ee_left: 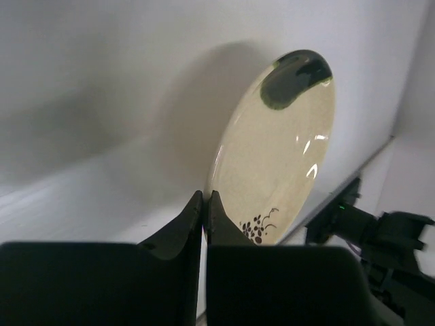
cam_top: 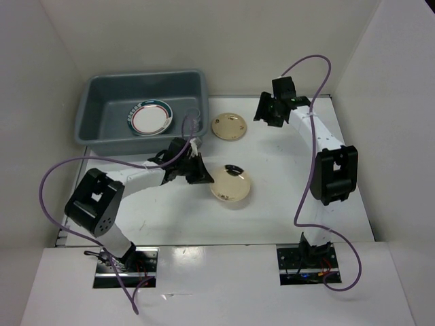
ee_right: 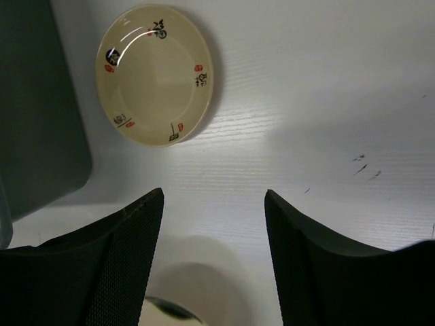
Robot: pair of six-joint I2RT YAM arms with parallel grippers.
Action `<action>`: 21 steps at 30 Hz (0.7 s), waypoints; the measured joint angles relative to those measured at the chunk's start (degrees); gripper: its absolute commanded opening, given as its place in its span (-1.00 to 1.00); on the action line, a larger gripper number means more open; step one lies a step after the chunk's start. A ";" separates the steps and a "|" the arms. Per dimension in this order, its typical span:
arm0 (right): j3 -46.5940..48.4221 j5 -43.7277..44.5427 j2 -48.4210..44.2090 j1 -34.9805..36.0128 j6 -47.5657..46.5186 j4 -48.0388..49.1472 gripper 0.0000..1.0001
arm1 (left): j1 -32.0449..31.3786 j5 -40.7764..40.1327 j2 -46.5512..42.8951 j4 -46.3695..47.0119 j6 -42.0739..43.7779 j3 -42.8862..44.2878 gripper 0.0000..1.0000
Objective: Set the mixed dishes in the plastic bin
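My left gripper [cam_top: 202,175] is shut on the left rim of a cream-beige plate [cam_top: 232,184] with a dark patch and small flower print. The left wrist view shows my jaws [ee_left: 205,197] pinching that plate [ee_left: 282,153], which is tilted and casts a shadow on the table. A second cream-beige plate [cam_top: 230,127] with small red and black marks lies flat on the table to the right of the grey plastic bin [cam_top: 102,112]. A white plate with a red and teal rim [cam_top: 150,119] lies inside the bin. My right gripper [cam_top: 266,114] is open and empty, above the table right of the second plate [ee_right: 155,75].
White walls enclose the table on the left, back and right. The bin's side [ee_right: 37,109] shows at the left of the right wrist view. A purple cable [cam_top: 51,180] loops off the left arm. A clear cup is in the bin, at its right end.
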 measured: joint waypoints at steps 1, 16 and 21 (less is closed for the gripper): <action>0.04 0.57 -0.02 0.00 0.13 0.09 0.38 | -0.02 0.87 -0.72 -1.07 0.72 1.62 -1.00; -2.91 10.75 -20.76 -5.11 3.17 5.90 0.58 | 14.43 -2.01 -2.58 -12.09 4.70 35.15 -1.00; -3.43 10.64 -21.81 -5.01 3.17 7.21 0.58 | 26.53 -6.64 1.05 -15.08 5.86 39.10 -1.00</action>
